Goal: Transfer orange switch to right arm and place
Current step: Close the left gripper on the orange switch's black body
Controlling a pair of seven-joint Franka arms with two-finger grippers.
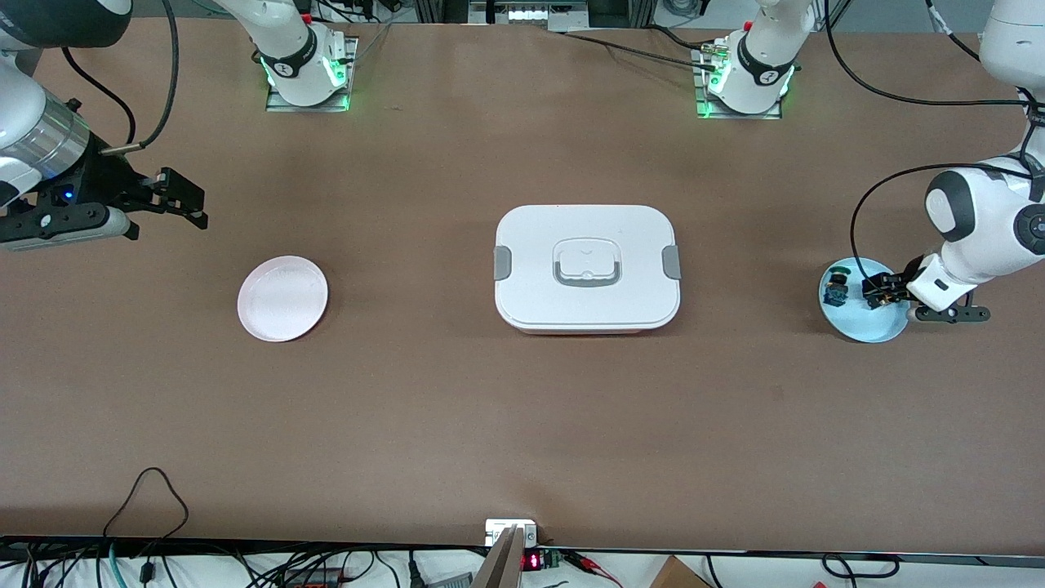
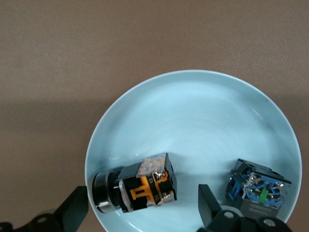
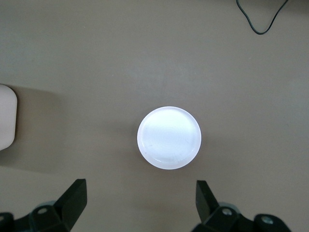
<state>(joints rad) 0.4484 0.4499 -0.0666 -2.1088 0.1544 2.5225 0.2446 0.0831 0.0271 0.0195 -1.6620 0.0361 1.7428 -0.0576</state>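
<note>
I've got the left pincer [image 2: 140,212] spread wide, straddling the orange switch [image 2: 137,189] lying in the blue dish [image 2: 193,96], while the right pincer [image 1: 175,200] waits released near the pink dish [image 1: 282,298].

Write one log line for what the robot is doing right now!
left gripper: open, straddling orange switch on blue plate | right gripper: open, waiting above table | pink plate: nothing on it
</note>
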